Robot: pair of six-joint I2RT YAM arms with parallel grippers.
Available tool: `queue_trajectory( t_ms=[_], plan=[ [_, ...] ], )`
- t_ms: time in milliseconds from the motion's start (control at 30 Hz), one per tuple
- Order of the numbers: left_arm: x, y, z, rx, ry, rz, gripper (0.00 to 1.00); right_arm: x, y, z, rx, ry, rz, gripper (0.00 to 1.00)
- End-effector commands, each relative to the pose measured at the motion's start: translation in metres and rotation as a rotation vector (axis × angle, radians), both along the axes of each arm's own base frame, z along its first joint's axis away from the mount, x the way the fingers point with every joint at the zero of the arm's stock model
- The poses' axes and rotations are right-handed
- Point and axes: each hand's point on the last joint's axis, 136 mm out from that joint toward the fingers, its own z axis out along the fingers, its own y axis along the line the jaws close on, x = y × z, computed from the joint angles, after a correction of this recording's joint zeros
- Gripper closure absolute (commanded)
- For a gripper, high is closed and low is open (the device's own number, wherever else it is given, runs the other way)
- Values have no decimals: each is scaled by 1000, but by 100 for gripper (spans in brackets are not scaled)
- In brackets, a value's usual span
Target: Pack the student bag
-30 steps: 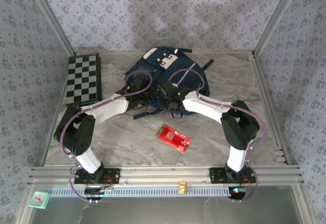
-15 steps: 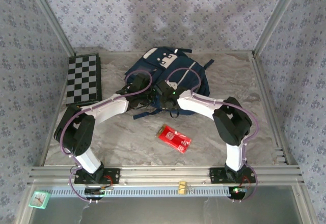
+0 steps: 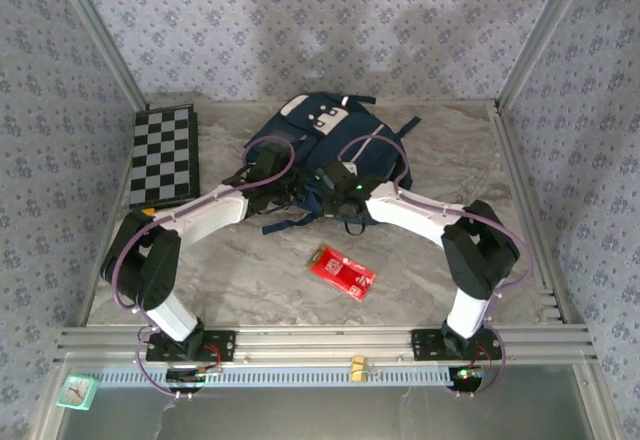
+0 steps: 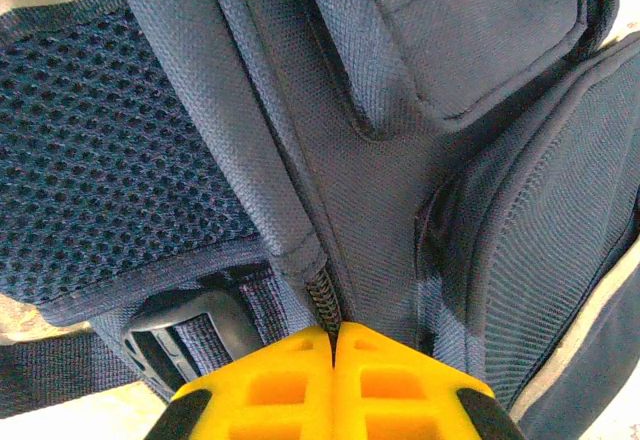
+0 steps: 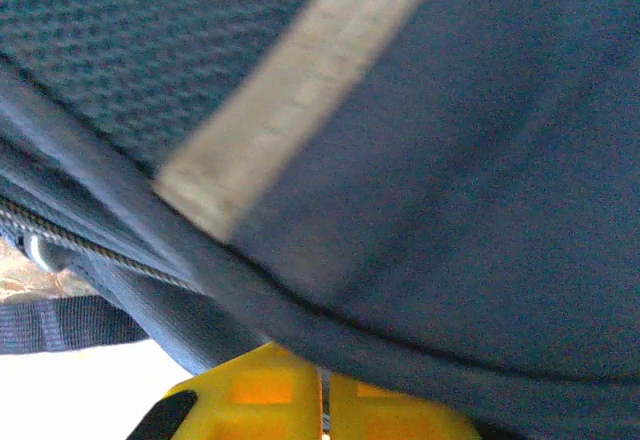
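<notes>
Soft, even light from overhead fills the top view, which is sharp throughout, with faint shadows on the tabletop (image 3: 250, 280) under the arms and broad dim patches on the wallpaper beyond the fingers. Above the left fingers (image 4: 300, 360) the weave of the navy backpack (image 4: 380, 190) is crisp and well lit, while bare tabletop to their left glares pale. Above the right fingers (image 5: 260, 390) everything is smeared, the white stripe (image 5: 290, 90) blurred, and the tabletop to their left is blown out white.

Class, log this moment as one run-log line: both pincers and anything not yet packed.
left pincer: shut on student bag zipper seam | right pincer: shut on bag edge | red packet, chessboard: on table, outside bag
</notes>
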Motion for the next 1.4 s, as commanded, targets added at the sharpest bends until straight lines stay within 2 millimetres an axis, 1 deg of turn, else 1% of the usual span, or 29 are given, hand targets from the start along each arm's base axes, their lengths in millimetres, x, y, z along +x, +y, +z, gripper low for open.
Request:
queue_trajectory(
  t_ms=[0, 67, 167, 267, 333, 367, 400, 433, 467, 533, 600, 700, 767, 867, 933, 1000, 1033, 1133, 1233, 1367],
  plan=[
    [1, 21, 8, 39, -16, 30, 100, -12, -27, -10, -57, 32, 33, 95],
    [1, 21, 7, 46, -8, 29, 100, -15, -30, -8, -71, 28, 68, 96],
    [2, 21, 5, 44, -8, 32, 100, -18, -38, -4, -82, 38, 69, 97],
    [3, 25, 4, 51, -3, 39, 100, -15, -61, -3, -82, 51, 2, 100],
    [3, 29, 5, 56, -3, 46, 100, -14, -69, 0, -86, 33, 7, 100],
    [3, 29, 5, 57, -5, 46, 100, -15, -70, 2, -90, 20, 17, 100],
    [4, 29, 7, 56, -10, 45, 100, -14, -64, 7, -73, 1, 56, 99],
    [4, 28, 6, 55, -8, 41, 100, -15, -53, 13, -43, -17, 111, 97],
    [5, 26, 7, 49, -8, 38, 100, -15, -44, 18, -29, -35, 138, 92],
    [5, 22, 7, 41, -6, 32, 100, -14, -29, 22, 1, -54, 167, 88],
    [6, 21, 7, 39, -5, 31, 100, -11, -17, 19, 13, -51, 180, 83],
    [6, 18, 9, 38, -12, 25, 100, -10, 1, 11, 6, -49, 224, 79],
    [5, 16, 9, 36, -9, 15, 100, -6, 9, 9, 28, -62, 235, 74],
    [5, 15, 10, 40, -10, 11, 100, 4, 20, 11, 38, -96, 260, 70],
    [6, 14, 10, 40, -11, 10, 100, 14, 21, 14, 16, -120, 250, 67],
    [6, 14, 10, 38, -9, 8, 100, 19, 22, 10, 1, -133, 256, 65],
    [6, 13, 10, 38, -10, 6, 100, 26, 27, 17, 2, -159, 259, 63],
    [6, 11, 9, 37, -7, -3, 100, 33, 33, 23, -6, -186, 267, 60],
    [6, 10, 7, 35, -4, -4, 100, 34, 48, 34, 41, -226, 306, 60],
    [6, 10, 7, 36, -4, -4, 100, 34, 58, 50, 35, -297, 326, 60]
  ],
)
